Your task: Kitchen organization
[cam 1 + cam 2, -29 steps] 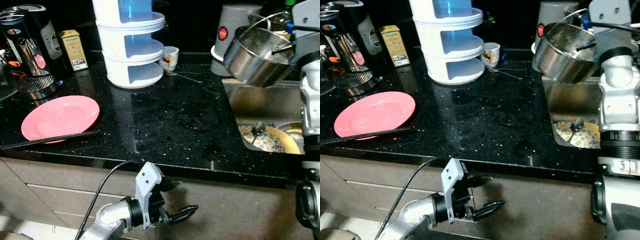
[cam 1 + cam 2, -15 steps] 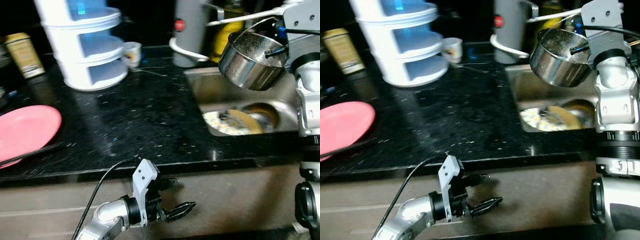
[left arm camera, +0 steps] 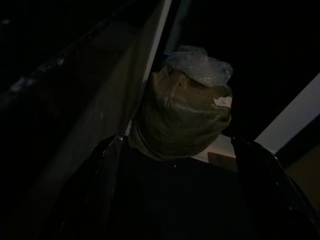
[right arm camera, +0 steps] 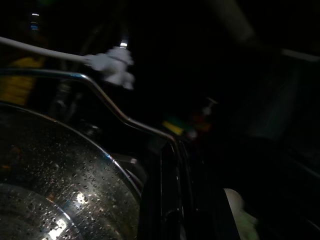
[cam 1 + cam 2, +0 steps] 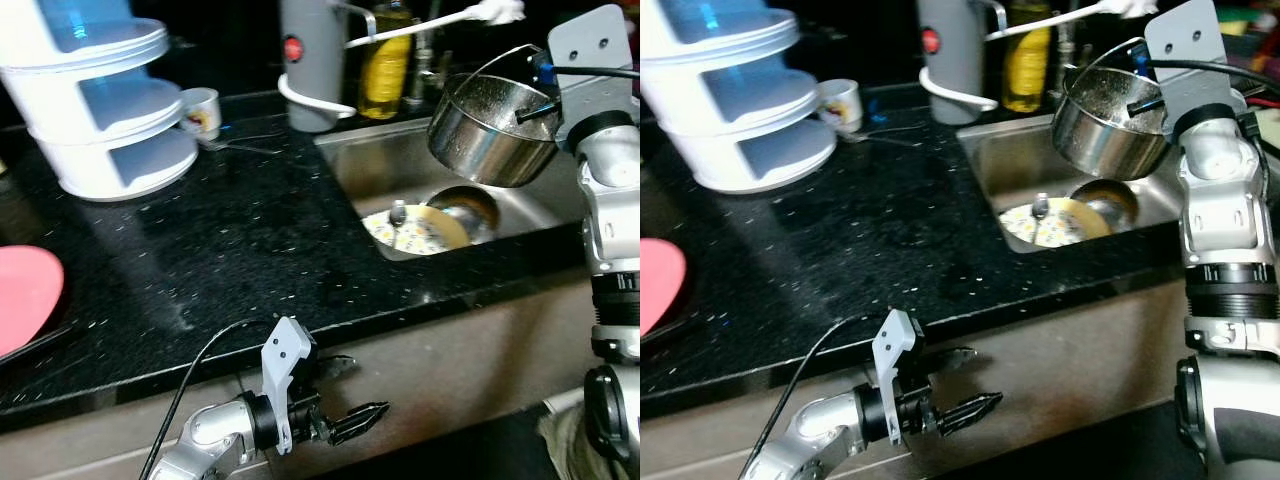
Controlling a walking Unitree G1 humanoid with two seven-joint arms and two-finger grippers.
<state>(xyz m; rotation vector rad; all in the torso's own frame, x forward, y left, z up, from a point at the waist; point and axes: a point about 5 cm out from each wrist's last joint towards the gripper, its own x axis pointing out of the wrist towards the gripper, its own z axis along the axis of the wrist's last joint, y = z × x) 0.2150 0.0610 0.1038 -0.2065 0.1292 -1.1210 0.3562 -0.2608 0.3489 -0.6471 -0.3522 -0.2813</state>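
My right gripper [image 5: 533,108] is shut on the wire handle of a wet steel pot [image 5: 487,130] and holds it tilted in the air above the sink [image 5: 360,165]. In the right wrist view, the fingers clamp the pot's wire handle. A floral plate [image 5: 415,228] and a metal lid lie in the sink basin. My left gripper [image 5: 352,395] hangs open below the counter's front edge, beside the cabinet face. The left wrist view is dark and has a greenish bagged bundle [image 3: 182,117] between the two fingers [image 3: 102,165].
On the black counter [image 5: 230,240] stand a white tiered container [image 5: 95,100], a small cup [image 5: 200,110] and a grey jug [image 5: 310,60]. A yellow bottle [image 5: 385,70] stands behind the sink. A pink plate [image 5: 25,295] lies at the far left.
The whole view has swung to the right, so the sink now sits nearer the middle and the pink plate is at the left edge. The pot stays held; the left gripper has moved but is still open.
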